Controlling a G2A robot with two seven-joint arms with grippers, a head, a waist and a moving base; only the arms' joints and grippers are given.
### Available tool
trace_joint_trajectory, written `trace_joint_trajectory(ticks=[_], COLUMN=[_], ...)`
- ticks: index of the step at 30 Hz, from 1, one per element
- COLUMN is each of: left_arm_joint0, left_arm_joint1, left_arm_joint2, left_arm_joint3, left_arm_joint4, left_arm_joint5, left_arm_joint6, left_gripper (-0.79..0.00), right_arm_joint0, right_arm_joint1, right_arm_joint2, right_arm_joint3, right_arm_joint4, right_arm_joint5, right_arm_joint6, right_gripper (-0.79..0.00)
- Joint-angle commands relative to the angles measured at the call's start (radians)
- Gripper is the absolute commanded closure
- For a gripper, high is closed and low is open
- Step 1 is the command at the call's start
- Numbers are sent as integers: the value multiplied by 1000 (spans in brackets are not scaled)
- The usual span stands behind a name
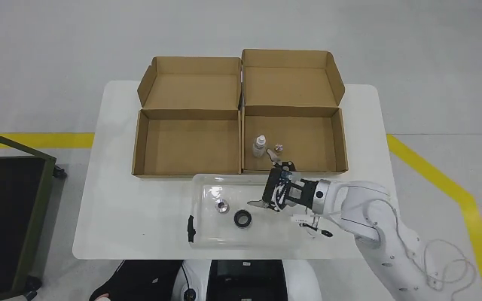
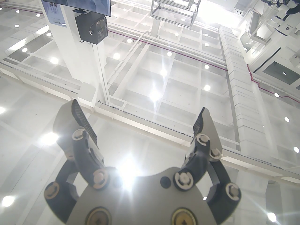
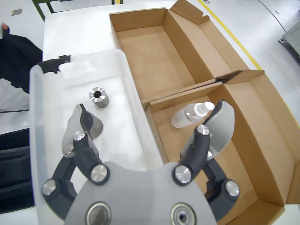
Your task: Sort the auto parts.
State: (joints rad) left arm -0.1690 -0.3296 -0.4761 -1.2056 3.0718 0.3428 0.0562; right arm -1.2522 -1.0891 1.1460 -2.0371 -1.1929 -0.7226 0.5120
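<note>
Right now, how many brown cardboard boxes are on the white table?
2. The left brown cardboard box and the right cardboard box sit side by side on the far side of the white table; the right one holds a white bottle.

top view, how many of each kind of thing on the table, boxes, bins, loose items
cardboard boxes: 2
clear bin: 1
parts in the bin: 2, metal cylinder and black ring
items in a box: 2, white bottle and small part
total: 7

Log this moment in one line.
right gripper: open, empty, over bin rim | left gripper: open, pointing upward | bottle: in box | metal cylinder: in bin
</note>
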Motion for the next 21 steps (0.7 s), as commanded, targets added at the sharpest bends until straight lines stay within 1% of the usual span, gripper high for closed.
trace_joint_trajectory(ticks=[1, 6, 11, 14, 21], left_arm_joint0=[0, 0, 0, 0, 0], left_arm_joint1=[0, 0, 0, 0, 0], left_arm_joint2=[0, 0, 0, 0, 0], left_arm_joint3=[0, 0, 0, 0, 0], left_arm_joint4=[0, 0, 0, 0, 0], left_arm_joint5=[0, 0, 0, 0, 0], left_arm_joint6=[0, 0, 0, 0, 0], left_gripper=[-785, -785, -785, -785, -785], right_arm_joint0=[-17, -56, -75, -74, -71], right_arm_joint1=[1, 6, 7, 7, 4], right_arm_joint2=[-15, -46, -79, -103, -139], right_arm_joint3=[-22, -46, -34, -21, 19], right_arm_joint4=[-10, -63, -121, -163, -188], right_arm_joint5=[-10, -25, -18, -18, -10], right_arm_joint6=[4, 21, 16, 26, 23], right_gripper=[-785, -785, -773, -785, -748])
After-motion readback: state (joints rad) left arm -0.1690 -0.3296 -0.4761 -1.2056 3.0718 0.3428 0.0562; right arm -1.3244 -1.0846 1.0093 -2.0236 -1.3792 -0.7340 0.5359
